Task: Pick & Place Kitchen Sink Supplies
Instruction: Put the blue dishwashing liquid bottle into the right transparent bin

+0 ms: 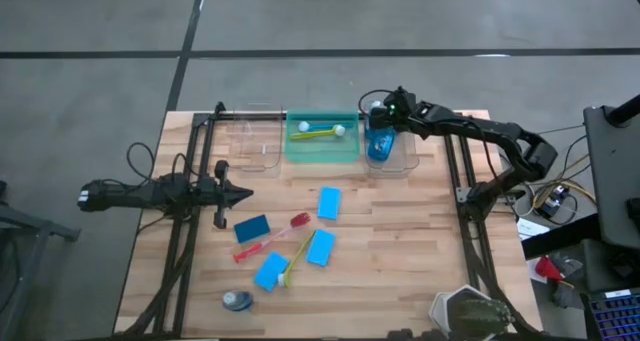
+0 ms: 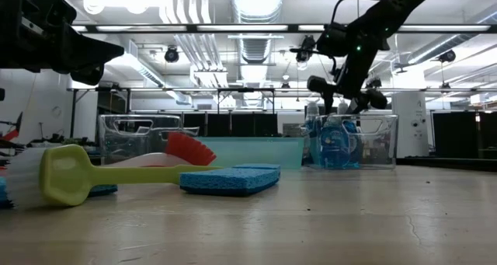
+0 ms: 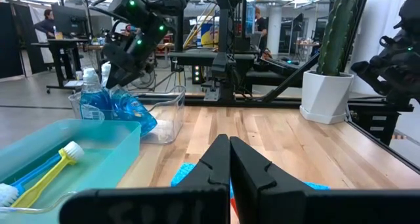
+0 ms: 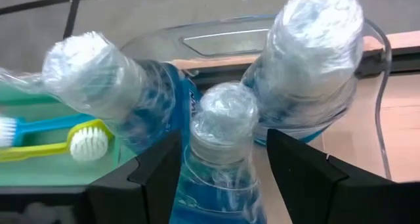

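Right end effector (image 1: 381,109) sits over the clear bin (image 1: 392,159) at the far right of the bin row, fingers (image 4: 149,168) spread apart on either side of a bottle of blue liquid (image 4: 221,152), cap between them, not clamped on it. Two more bottles (image 4: 118,96) stand in the same bin, close beside the first. Left end effector (image 1: 243,193) hovers over the left side of the tabletop (image 1: 400,251), fingers (image 3: 216,165) clenched together with nothing between them. Green bin (image 1: 322,141) in the middle holds a yellow brush (image 1: 322,131) and a blue brush (image 1: 318,125), lying side by side. Left clear bin (image 1: 255,141) looks unloaded. On the tabletop: four blue sponges (image 1: 329,202), a red brush (image 1: 270,237) lying diagonally, another yellow brush (image 1: 296,261) between two of the sponges, and a small round blue-and-grey scrubber (image 1: 237,300) near the front-left edge. A potted cactus (image 1: 474,316) stands at the front-right corner.
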